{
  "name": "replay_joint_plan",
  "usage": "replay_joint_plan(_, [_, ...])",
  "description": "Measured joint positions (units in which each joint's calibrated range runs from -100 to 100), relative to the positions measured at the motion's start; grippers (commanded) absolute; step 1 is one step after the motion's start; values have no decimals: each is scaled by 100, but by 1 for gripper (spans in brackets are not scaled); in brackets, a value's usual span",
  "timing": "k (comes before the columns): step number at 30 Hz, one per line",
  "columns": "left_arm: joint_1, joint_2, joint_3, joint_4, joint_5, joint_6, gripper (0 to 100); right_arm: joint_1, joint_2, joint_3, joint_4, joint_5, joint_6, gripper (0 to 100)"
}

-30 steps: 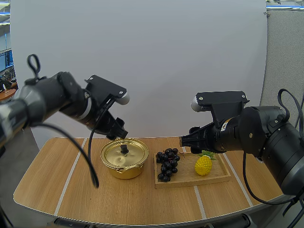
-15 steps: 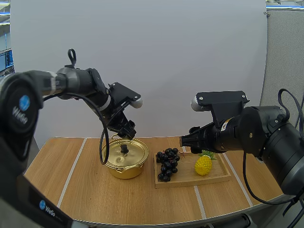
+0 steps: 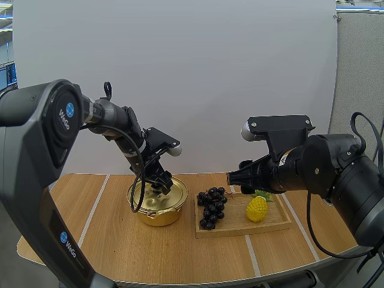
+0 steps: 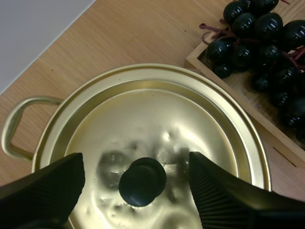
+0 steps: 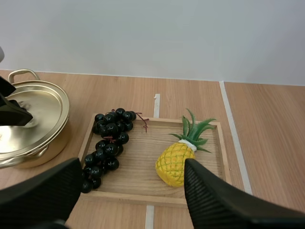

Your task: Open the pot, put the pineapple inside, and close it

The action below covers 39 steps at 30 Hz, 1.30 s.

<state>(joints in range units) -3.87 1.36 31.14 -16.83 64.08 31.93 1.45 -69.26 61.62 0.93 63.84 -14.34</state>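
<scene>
Down comes the left claw (image 3: 162, 182), now wide open and empty, fingers (image 4: 45, 191) either side of the black lid knob (image 4: 142, 182); sink squarely before pinching.

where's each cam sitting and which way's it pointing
High: behind and above the bases, facing forward-down over the table; both arms show.
Left wrist: on left arm, straight down at lid knob; open left hand straddles it.
Right wrist: on right arm, down at tray and pineapple; open right hand shows.
All share pot and grapes.
</scene>
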Motion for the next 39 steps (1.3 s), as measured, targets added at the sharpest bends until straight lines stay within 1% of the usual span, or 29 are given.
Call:
replay_joint_plan(4, [0,119,-4,8,-35,0,100,0,0,0,0,0,0,100])
replay_joint_plan(6, [0,119,-16,8,-39,-32,73,0,0,0,0,0,0,100])
replay_joint_plan(7, [0,119,-16,8,-39,-48,56,0,0,0,0,0,0,100])
replay_joint_plan(8, [0,119,-16,8,-39,-66,43,0,0,0,0,0,0,100])
replay_joint_plan(10, [0,119,-32,8,-39,-91,12,0,0,0,0,0,0,100])
replay_joint_plan(11, [0,119,-31,8,14,-90,0,0,0,0,0,0,0,100])
replay_joint_plan(18, [-4,13,-236,20,588,-232,0,0,0,0,0,0,0,100])
replay_joint_plan(24, [-4,-513,-815,41,1394,-367,0,0,0,0,0,0,0,100])
replay_joint_plan(30, [-4,-1371,-1739,52,1850,-494,0,0,0,0,0,0,0,100])
replay_joint_plan(39, [-4,-2553,-3454,52,1923,-735,0,0,0,0,0,0,0,100])
